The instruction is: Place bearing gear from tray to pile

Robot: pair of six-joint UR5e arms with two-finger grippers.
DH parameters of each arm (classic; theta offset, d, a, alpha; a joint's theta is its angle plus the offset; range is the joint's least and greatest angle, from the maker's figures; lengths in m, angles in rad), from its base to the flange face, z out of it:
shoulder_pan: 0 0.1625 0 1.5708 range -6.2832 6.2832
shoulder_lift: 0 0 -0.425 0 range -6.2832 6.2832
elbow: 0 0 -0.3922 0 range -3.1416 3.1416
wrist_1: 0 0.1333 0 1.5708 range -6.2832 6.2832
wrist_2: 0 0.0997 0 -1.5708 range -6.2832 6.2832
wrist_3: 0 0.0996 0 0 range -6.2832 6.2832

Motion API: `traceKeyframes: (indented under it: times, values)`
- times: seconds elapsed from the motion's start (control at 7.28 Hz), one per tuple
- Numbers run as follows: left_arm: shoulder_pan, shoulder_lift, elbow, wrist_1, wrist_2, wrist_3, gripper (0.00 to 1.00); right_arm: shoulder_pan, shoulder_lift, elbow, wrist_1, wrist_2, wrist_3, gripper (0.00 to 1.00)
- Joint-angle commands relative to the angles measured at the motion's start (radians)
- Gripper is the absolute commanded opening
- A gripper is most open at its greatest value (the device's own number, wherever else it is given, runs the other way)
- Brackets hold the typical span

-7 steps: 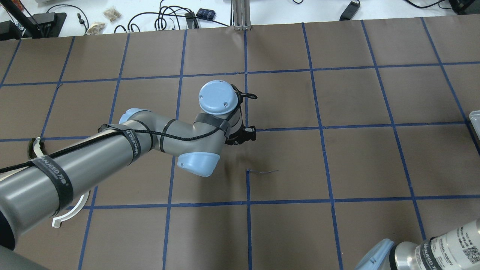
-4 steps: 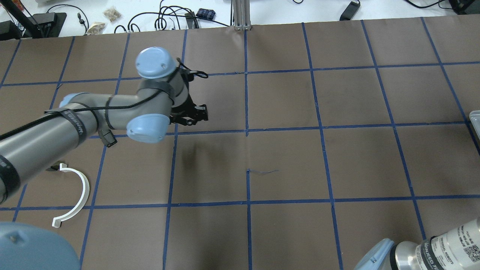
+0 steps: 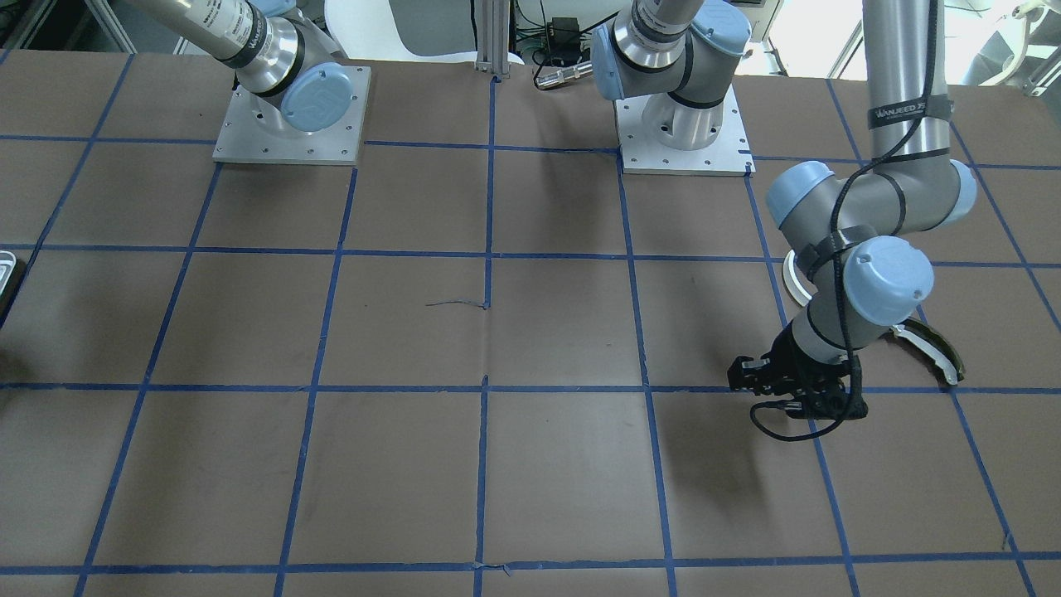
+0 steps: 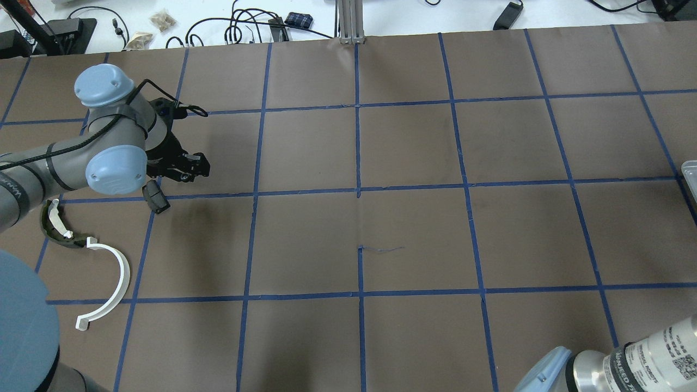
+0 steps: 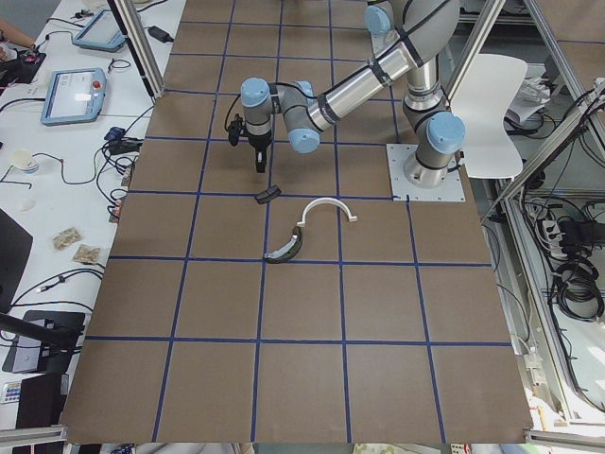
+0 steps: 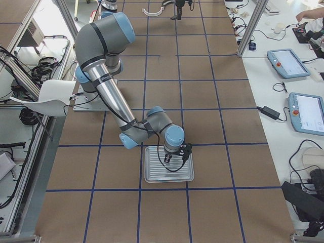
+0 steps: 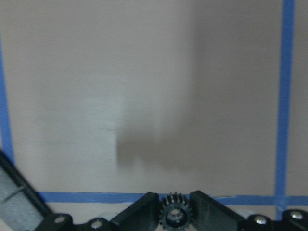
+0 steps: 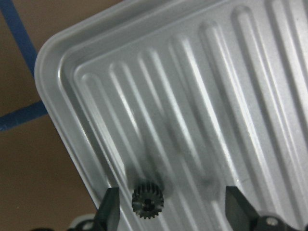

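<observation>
Bearing gear [image 7: 174,217] clamped in left gripper [image 4: 188,166]. Arm no longer over centre of surface [image 4: 414,228]; I see it now by pile [image 4: 126,272], just beside black block [image 4: 155,198]. My call: release next. Right gripper [image 8: 173,207] spread wide over second gear [image 8: 147,202] in tray [image 8: 216,96].

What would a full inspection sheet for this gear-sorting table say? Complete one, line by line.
Surface: brown paper with a blue tape grid.
Job's things: tray holds one black gear; second gear in left gripper; white half-ring, olive curved piece and black block grouped nearby.
Clutter: small packets on the far bench.
Grippers: left shut on its gear; right gripper open, fingers either side of the tray's gear.
Cables: black cable looped at left wrist.
Surroundings: white chair, tablets.
</observation>
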Motion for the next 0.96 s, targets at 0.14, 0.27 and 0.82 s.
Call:
traceKeyframes:
  times: [0.14,0.27,0.82]
  values:
    - [0.201,0.009,-0.046,0.003,0.005,0.302,0.0,0.001,0.005,0.001,0.02,-0.002,0.0,0.71]
    - [0.219,0.018,-0.091,0.007,0.006,0.312,0.0,-0.001,0.004,-0.001,0.049,-0.002,0.0,0.48]
    - [0.237,0.054,-0.112,0.001,0.009,0.331,1.0,-0.001,-0.001,-0.007,0.078,-0.003,0.0,0.0]
